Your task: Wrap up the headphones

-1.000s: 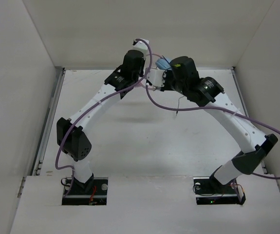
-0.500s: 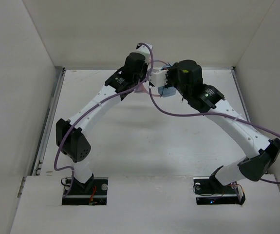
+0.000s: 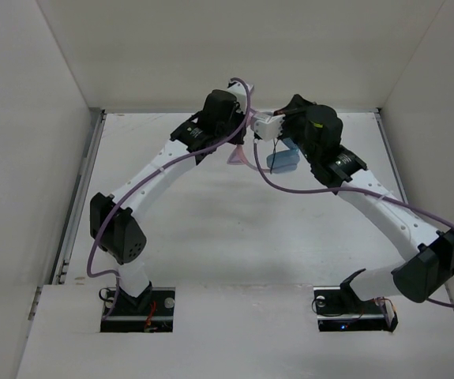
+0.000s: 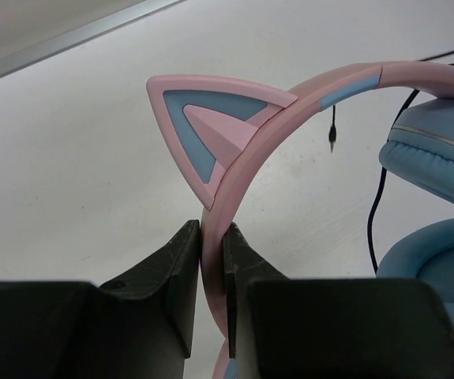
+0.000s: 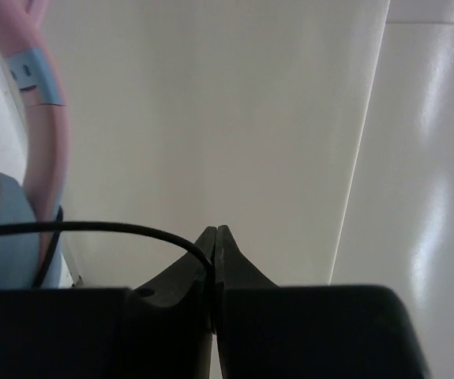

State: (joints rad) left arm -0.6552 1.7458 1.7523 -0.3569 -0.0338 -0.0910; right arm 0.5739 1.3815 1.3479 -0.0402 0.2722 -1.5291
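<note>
Headphones (image 4: 242, 150) mid-wrap, held over the table (image 3: 211, 237) toward 12 o'clock in the top view. The left gripper (image 4: 212, 237) is clenched on the pink headband (image 4: 345, 83) below the cat ear (image 4: 203, 126). The right gripper (image 5: 214, 241) pinches the thin black cable (image 5: 108, 227), which leads off toward 9 o'clock. The next move probably calls for looping the cable around the band, kept taut.
</note>
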